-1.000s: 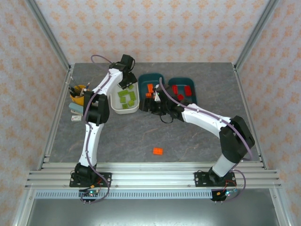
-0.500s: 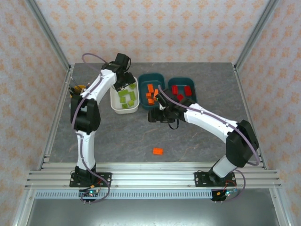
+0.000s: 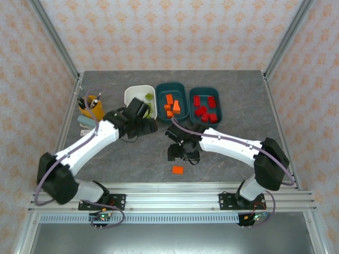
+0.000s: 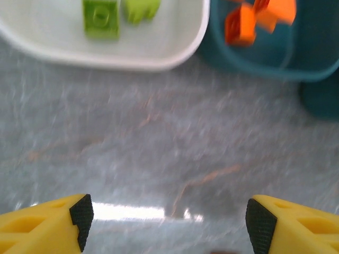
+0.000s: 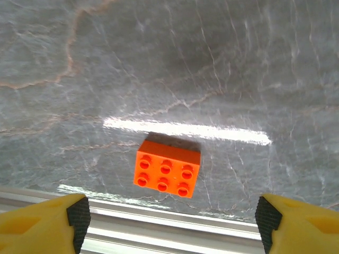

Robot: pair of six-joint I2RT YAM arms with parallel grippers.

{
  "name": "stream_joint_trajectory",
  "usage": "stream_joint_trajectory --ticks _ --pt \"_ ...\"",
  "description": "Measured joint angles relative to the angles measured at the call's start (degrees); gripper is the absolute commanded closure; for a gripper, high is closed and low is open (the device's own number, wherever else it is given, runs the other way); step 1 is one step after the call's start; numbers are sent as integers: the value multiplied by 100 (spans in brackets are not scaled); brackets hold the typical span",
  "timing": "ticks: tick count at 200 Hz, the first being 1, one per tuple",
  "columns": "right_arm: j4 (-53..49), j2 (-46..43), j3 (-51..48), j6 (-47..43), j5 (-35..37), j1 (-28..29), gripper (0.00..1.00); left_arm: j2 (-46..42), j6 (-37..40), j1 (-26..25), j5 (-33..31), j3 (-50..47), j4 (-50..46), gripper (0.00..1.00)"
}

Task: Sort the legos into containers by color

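— Right gripper (image 5: 170,221) hangs with its fingers wide apart and nothing between them, above the orange brick (image 5: 167,168). Where exactly does that brick lie?

— Alone, near the front edge of the bench (image 3: 222,169), about midway along it, just short of the rail (image 3: 169,193). It sits flat, studs up, a little askew to the fingers.

— And the left gripper (image 4: 170,222)?

— Fingers apart too, and empty. It hovers over bare bench just in front of the white tub (image 3: 139,88), which holds the green bricks (image 4: 100,18). The tubs stand in a row toward the back edge: white, then the middle tub (image 3: 170,84) with orange bricks (image 3: 170,105), then the right tub (image 3: 205,89) with red bricks (image 3: 205,110).

— How will the lone brick handle?

— Light and stiff, I judge (hard glossy plastic, so probably a bit slippery). A squeeze won't hurt it, but a skewed pinch could twist it or squirt it out.

— Where to take hold?

— As the fingers stand, they would close on its two short ends. Those are flat walls, so that should do: low on the walls, below the studs, after a small wrist turn to square up. Its place is the middle tub.
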Motion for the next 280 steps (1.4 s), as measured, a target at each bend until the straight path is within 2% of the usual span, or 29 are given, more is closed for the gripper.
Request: stream_joint_trajectory --ticks 46,100,166,239,280 --pt "393 334 -245 850 2 334 14 -1847 -188 -153 151 -1235 -238 18" --pt "667 800 -348 1447 90 570 19 -3040 -293 -153 546 -1838 -378 18" --pt "765 1189 -348 1698 216 601 28 -3681 -479 -153 1292 -2459 -337 18" --pt "686 1207 -317 1823 315 619 55 -4164 -686 -153 1486 -2774 -372 19" --pt "619 1176 -199 1797 599 621 56 -4164 -748 -153 1499 -2861 -339 19"
